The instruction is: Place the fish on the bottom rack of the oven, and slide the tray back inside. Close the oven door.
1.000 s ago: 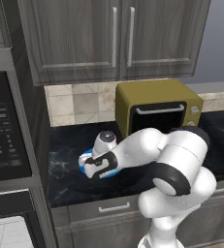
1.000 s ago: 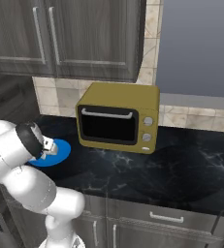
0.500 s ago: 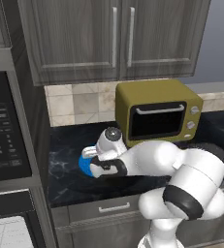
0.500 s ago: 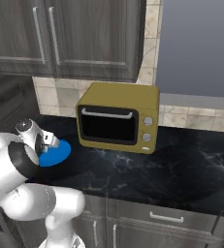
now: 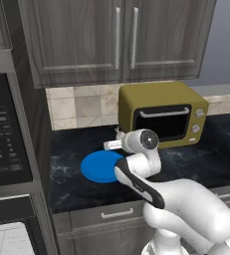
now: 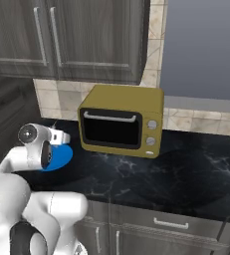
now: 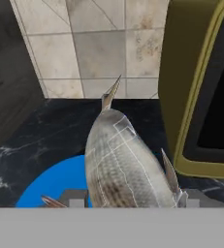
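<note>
**Fish gripped and held above plate; oven transfer not yet begun**

The hand (image 7: 128, 203) is observed closed on the fish (image 7: 125, 162), with one dark fingertip at either flank of the body. In the hand view the fish is seen pointing its tail toward 12 o'clock, at the tiled backsplash (image 7: 94, 43). The blue plate (image 5: 102, 166) lies beneath it on the black marbled bench (image 5: 196, 159); whether the fish is clear of the plate cannot be told for certain, though it is judged to be lifted, as the hand stands above the plate in the left base view. The olive-yellow toaster oven (image 6: 122, 121) is noted just beside the plate at 3 o'clock, its door shut.

The grip across the narrow width is judged deliberate: a tapered, slippery shape is held most securely at its flanks.

The microwave keypad (image 5: 2, 137) is visible at 9 o'clock. The carry to the oven's bottom rack is judged outstanding, as are the rack slide and door closure. Clearance from the toaster oven is to be watched.
</note>
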